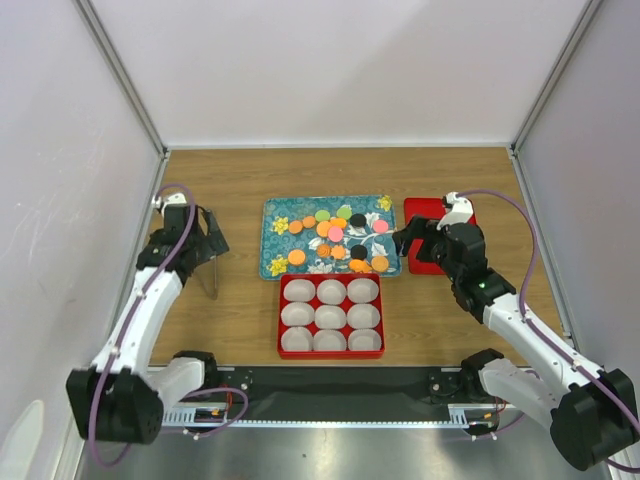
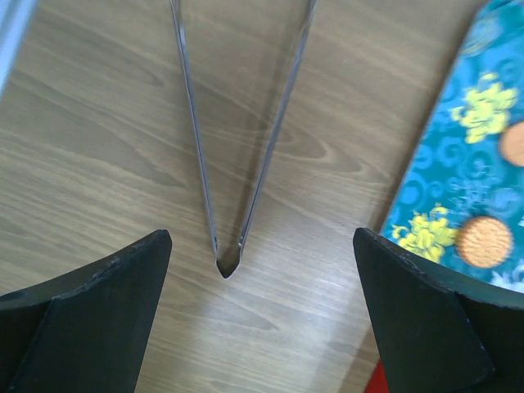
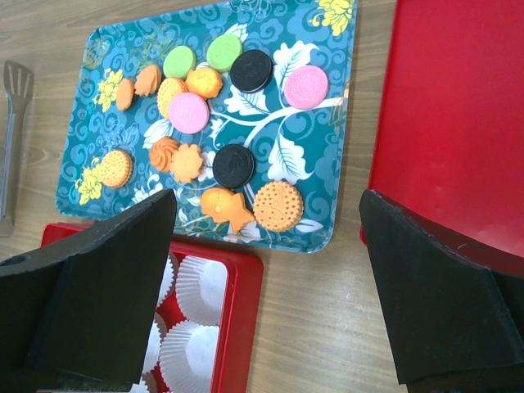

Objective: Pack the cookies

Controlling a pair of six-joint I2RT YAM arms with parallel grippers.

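Several cookies [image 1: 335, 232], mostly orange with a few pink, green and black, lie on a teal flowered tray [image 1: 275, 225]; they also show in the right wrist view [image 3: 278, 205]. A red box [image 1: 281, 315] with white paper cups [image 1: 330, 316] stands in front of the tray, and the cups look empty. My left gripper [image 1: 212, 240] is open and empty above metal tongs [image 2: 237, 164] lying on the table, left of the tray. My right gripper [image 1: 420, 240] is open and empty, hovering by the tray's right edge.
A flat red lid [image 1: 430, 235] lies right of the tray, partly under my right arm; it fills the right of the right wrist view [image 3: 458, 115]. White walls close in the table on three sides.
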